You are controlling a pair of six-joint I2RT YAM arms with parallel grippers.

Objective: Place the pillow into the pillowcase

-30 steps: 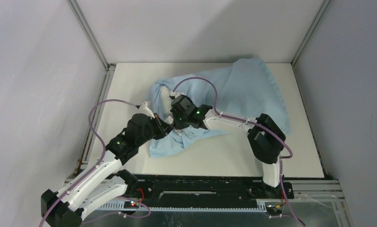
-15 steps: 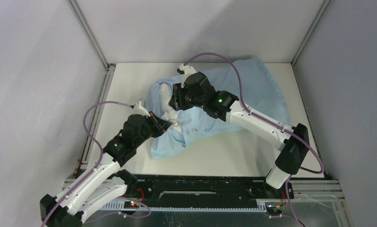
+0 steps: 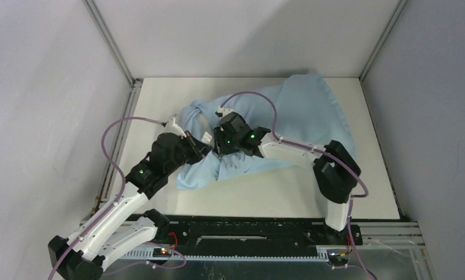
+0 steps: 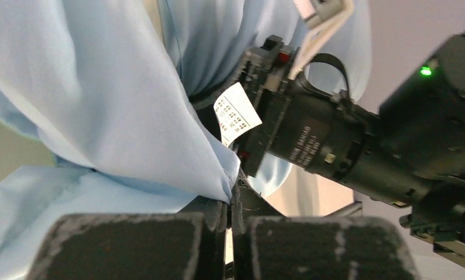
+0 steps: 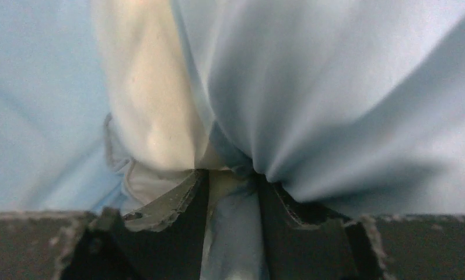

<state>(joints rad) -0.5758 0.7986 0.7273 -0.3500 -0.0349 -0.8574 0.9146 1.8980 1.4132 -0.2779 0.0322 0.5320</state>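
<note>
The light blue pillowcase [image 3: 300,111] lies bunched across the middle and back of the table. Only a bit of the white pillow [image 3: 202,123] shows at its left opening; the rest is hidden inside. My left gripper [image 3: 205,147] is shut on the pillowcase's edge; in the left wrist view [image 4: 234,195] the blue hem [image 4: 160,134] comes out of its closed jaws. My right gripper [image 3: 220,146] sits right beside it, shut on a fold of pillowcase [image 5: 311,99] with white pillow fabric [image 5: 151,111] bulging just above, as the right wrist view [image 5: 233,186] shows.
A white printed label [image 4: 237,112] hangs by the right gripper's body [image 4: 335,146]. The white table [image 3: 276,192] is bounded by metal frame posts [image 3: 110,44] and grey walls. Purple cables loop over both arms.
The right arm reached toward the back of the table, then drew back to the pillowcase opening beside the left gripper. The cloth's near flap shifted left and the left gripper moved slightly back.
</note>
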